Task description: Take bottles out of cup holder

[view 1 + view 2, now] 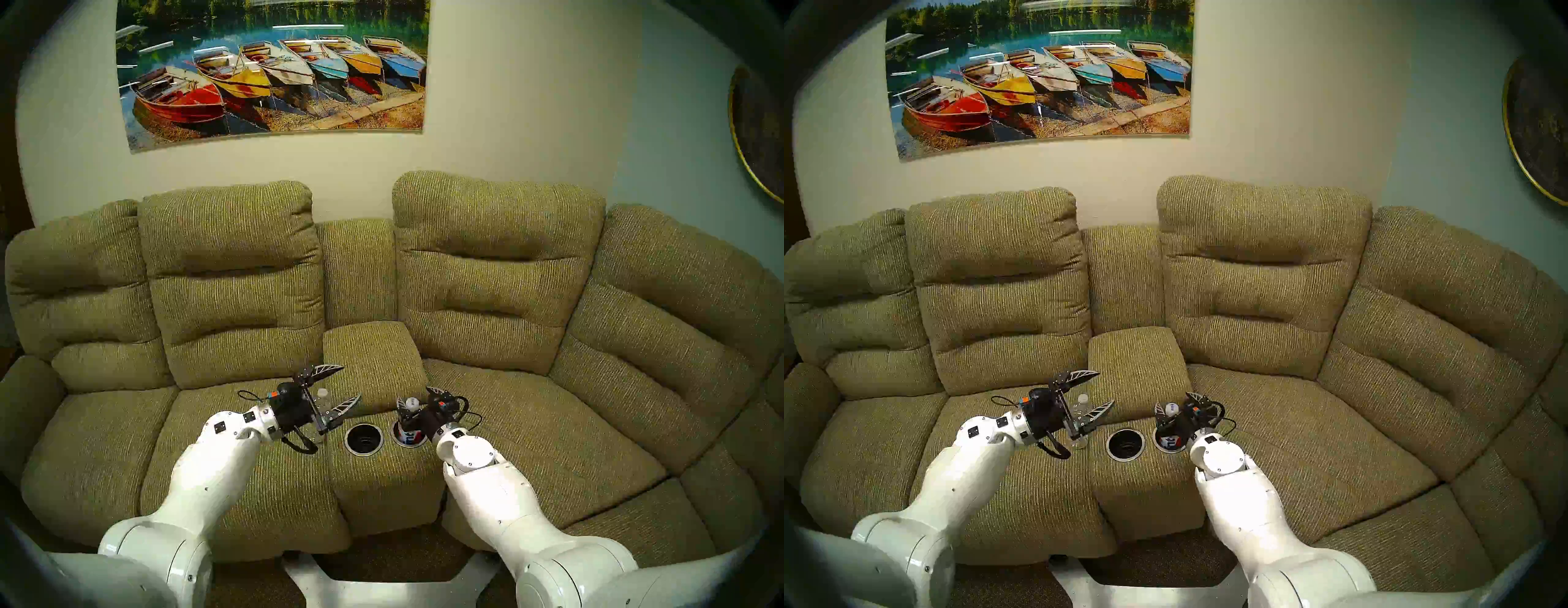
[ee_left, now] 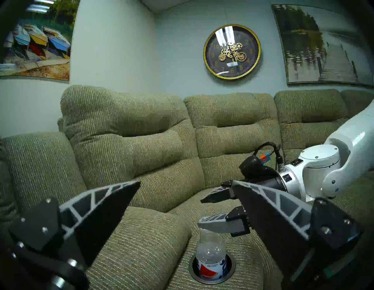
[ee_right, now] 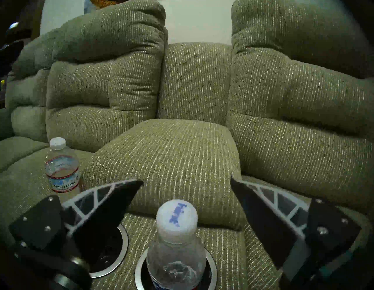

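**On the couch console, one bottle out, one to go**

Beside the console, a small bottle (image 3: 61,168) stands upright on the seat cushion, below the left gripper's (image 1: 339,387) spread fingers. The labelled bottle (image 3: 175,247) sits in the right cup holder (image 1: 408,438); the right gripper (image 3: 187,199), jaws wide apart, flanks its cap without touching. The left cup holder (image 1: 364,438) is empty.

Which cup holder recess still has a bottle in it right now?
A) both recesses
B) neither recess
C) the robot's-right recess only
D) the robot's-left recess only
C: the labelled bottle stands in the right recess between the open fingers of the right gripper, while the left recess is bare and black inside, and the other bottle stands out on the seat cushion near the left gripper.
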Controlling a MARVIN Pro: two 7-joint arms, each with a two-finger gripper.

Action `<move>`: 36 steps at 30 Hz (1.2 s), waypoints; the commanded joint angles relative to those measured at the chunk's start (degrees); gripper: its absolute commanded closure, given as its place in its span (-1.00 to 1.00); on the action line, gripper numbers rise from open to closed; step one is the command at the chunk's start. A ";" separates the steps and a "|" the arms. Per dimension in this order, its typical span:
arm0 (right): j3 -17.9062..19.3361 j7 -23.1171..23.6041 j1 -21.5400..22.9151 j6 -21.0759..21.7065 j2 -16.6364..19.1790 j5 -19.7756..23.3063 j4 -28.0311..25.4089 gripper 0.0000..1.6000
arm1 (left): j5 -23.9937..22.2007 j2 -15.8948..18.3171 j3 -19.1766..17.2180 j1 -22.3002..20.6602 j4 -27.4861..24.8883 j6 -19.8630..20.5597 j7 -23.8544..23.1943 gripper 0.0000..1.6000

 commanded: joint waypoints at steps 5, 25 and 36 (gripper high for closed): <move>1.20 0.27 7.03 -1.18 -0.48 0.96 8.34 -1.00 | -0.04 0.08 -0.04 -0.14 -1.06 -0.10 -0.18 -1.00; 0.74 0.14 15.04 0.25 -1.31 -0.16 19.53 0.11 | 0.05 0.02 -0.17 -0.18 -0.98 -0.13 -0.28 -1.00; 1.09 0.46 17.32 -0.44 -1.73 0.10 24.35 1.00 | 0.10 0.00 -0.23 -0.12 -1.09 -0.08 -0.28 -1.00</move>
